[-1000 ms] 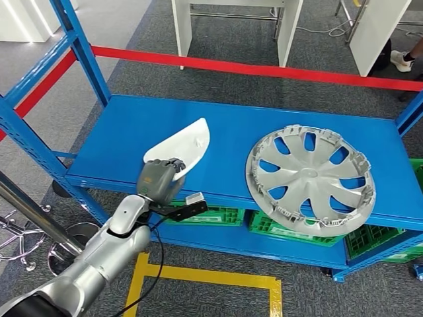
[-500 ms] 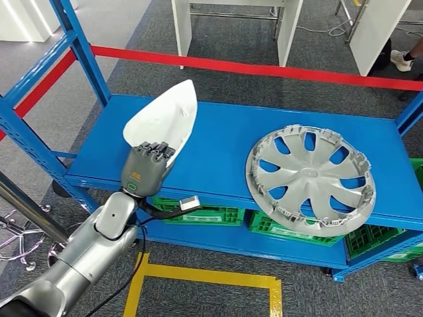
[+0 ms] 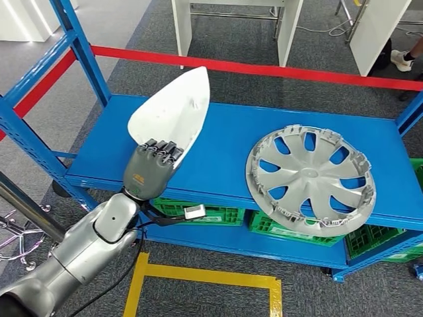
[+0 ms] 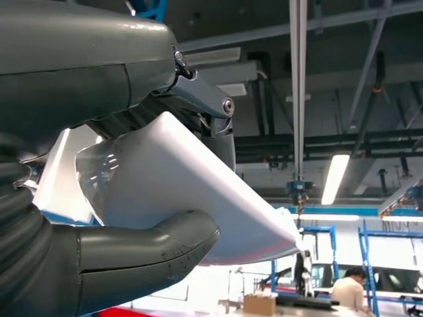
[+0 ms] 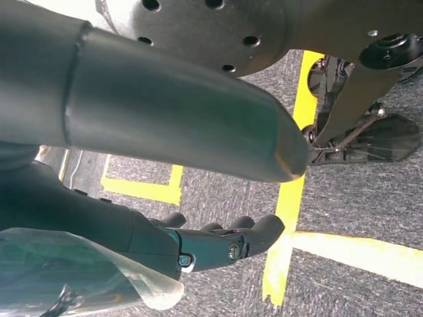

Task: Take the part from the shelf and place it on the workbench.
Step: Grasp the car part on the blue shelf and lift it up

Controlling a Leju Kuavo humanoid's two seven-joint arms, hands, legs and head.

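Your left hand (image 3: 149, 170) grips the white part (image 3: 172, 111) by its wide end, holding it tilted up above the blue shelf (image 3: 234, 142), so the pick looks done and the carry is the step in hand. Your right hand (image 5: 219, 244) hangs over the floor, fingers loosely extended and holding nothing. Next, you'd want to draw the part back past the shelf's edge, well apart from the hubcap (image 3: 310, 178), and turn toward the workbench.

A silver wheel cover (image 3: 310, 179) lies on the blue shelf (image 3: 225, 148).

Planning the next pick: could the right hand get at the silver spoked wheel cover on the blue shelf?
Probably yes: the wheel cover lies uncovered at the shelf's front edge; the right hand hangs open.
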